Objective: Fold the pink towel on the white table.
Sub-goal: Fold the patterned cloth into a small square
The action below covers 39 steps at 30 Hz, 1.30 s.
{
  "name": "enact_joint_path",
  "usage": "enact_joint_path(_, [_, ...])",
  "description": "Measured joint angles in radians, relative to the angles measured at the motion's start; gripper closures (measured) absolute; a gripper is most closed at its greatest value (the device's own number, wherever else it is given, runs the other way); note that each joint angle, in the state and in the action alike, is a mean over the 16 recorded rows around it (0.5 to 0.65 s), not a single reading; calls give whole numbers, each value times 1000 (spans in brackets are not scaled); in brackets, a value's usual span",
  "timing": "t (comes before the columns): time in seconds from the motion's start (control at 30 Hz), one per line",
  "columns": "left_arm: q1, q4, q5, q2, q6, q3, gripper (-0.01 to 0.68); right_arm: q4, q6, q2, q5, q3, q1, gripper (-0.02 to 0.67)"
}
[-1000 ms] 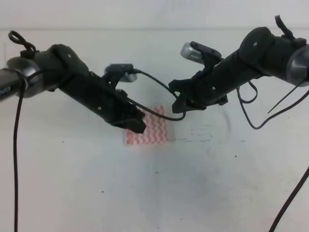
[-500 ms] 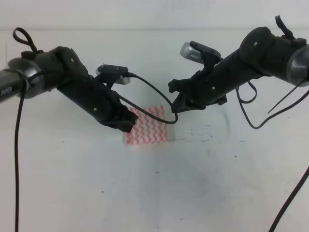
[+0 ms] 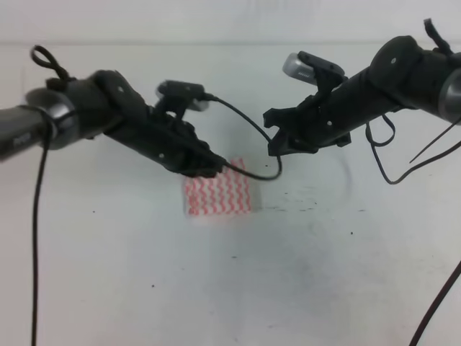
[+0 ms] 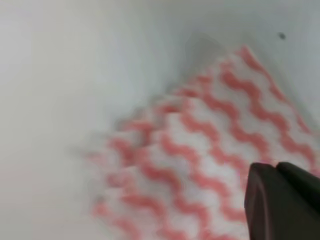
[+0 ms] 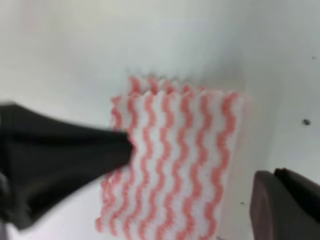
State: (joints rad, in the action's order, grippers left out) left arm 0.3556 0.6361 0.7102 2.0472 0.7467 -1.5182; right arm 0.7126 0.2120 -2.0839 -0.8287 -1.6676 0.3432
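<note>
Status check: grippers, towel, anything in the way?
Left gripper over the towel's far-left corner, right gripper raised clear; jaw states unclear. Pink-and-white zigzag-striped towel lies flat, folded small, on white table. No obstruction.

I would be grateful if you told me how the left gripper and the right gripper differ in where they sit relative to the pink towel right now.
The left gripper hangs over the pink towel's upper-left edge, overlapping it in the high view; the right gripper sits up and to the right, clear of the cloth. The left arm points down toward the right, the right arm down toward the left. Both are dark, and neither holds the towel, which lies folded on the white table.
</note>
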Motion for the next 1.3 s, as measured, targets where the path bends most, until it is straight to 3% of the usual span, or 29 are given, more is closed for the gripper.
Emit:
enact_joint_path(0.37, [64, 9, -4, 62, 27, -1, 678, 2, 0, 4, -16, 0, -17, 667])
enact_joint_path(1.3, [68, 39, -32, 90, 72, -48, 677, -13, 1, 0, -32, 1, -18, 666])
